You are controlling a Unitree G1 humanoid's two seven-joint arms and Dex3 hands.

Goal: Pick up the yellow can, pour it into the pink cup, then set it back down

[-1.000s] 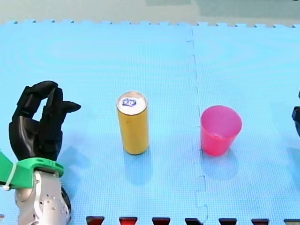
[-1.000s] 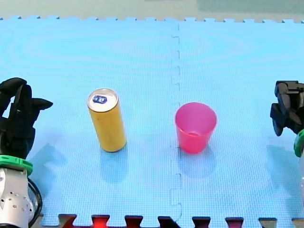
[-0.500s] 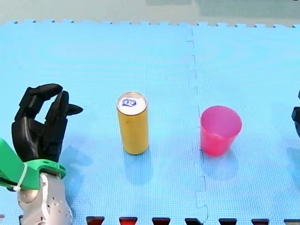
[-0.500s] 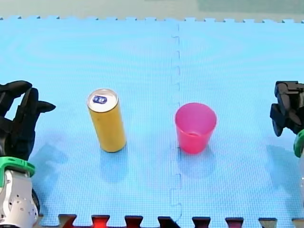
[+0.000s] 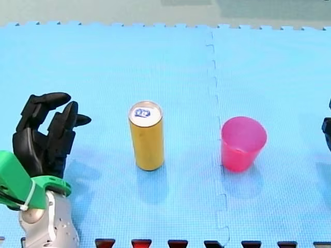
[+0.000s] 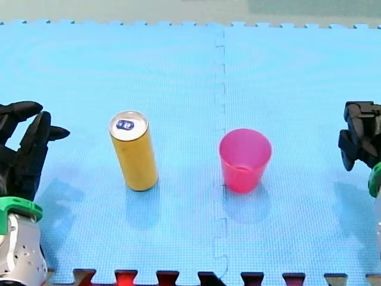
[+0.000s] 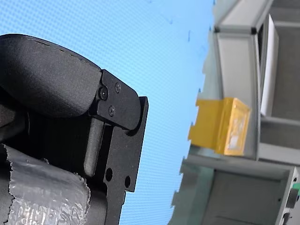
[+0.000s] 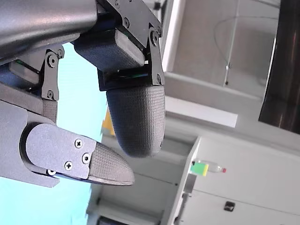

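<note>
The yellow can (image 5: 147, 137) stands upright on the blue foam mat (image 5: 155, 62), a little left of the middle, its silver top facing up. To its right the pink cup (image 5: 243, 143) stands upright, apart from the can. My left hand (image 5: 57, 119) is at the mat's near left, a hand's width left of the can, and holds nothing. At the far right edge my right hand (image 6: 359, 140) has its fingers curled and holds nothing, well right of the cup.
A jigsaw seam (image 5: 214, 103) runs front to back between can and cup. Red tabs (image 5: 141, 243) line the mat's near edge. A yellow box (image 7: 220, 125) sits beyond the mat's edge in the first wrist view.
My left hand's fingers have uncurled and stretched out toward the can, and the wrist has sunk slightly. Can, cup and right hand have not moved.
</note>
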